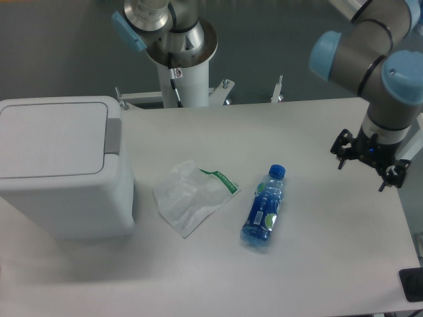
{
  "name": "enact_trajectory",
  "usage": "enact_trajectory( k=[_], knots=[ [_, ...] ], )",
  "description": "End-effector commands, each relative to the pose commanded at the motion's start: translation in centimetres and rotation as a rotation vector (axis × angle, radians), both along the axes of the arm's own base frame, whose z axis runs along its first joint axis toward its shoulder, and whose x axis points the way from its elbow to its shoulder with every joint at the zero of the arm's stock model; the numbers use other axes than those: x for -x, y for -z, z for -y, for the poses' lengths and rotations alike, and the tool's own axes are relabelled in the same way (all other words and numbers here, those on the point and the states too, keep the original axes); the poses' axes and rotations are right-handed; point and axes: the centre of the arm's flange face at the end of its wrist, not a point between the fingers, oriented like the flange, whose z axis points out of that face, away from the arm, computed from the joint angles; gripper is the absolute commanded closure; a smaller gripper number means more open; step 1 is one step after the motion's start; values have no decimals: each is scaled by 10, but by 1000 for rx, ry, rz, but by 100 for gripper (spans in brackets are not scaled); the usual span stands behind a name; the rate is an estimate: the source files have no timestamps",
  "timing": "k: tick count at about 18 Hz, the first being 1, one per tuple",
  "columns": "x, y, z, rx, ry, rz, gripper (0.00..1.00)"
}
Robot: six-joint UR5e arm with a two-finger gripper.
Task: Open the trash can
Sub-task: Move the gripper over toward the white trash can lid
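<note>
Nearest the camera: bare pale desk (317, 277), with a dark object (411, 285) cut off at the near right corner, too little showing to identify.

Slightly farther in, at centre: a crumpled clear plastic bag (192, 197) with green print, lying flat. Just to its right, apart from it: a blue bottle (264, 208) on its side, cap pointing to the far right.

At the left edge, near to mid depth: the trash can (63, 165), a large boxy light-grey bin, upright. Lid shut and lying flat. Along the lid's right side: a darker grey push tab (113, 136), facing the open middle of the desk.

At the right, mid depth: the gripper (368, 160), hanging over the desk from a grey and blue arm, well apart from the can. Fingers spread, holding nothing. Bottle and bag between gripper and can.

Farthest back: the white mounting column (182, 79) beyond the desk's far edge.

Step in hand, as a judgement: approach to the can, not yet begun. Best done by travelling leftward high enough to clear bottle and bag. Then descent straight onto the middle of the tab. Fingers probably better pressed together first, for one firm contact point. Push vertical and gentle, to avoid sliding the can. Withdrawal upward and to the right, clear of the lid's likely swing.
</note>
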Motion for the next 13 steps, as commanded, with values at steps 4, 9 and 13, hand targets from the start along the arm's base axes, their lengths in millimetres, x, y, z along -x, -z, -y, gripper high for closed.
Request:
enact_trajectory(
  k=[4, 9, 13],
  knots=[
    [0, -1, 0, -2, 0, -2, 0],
    [-22, -8, -9, -81, -188, -3, 0],
    [-86, -53, -47, -138, -274, 35, 0]
  ],
)
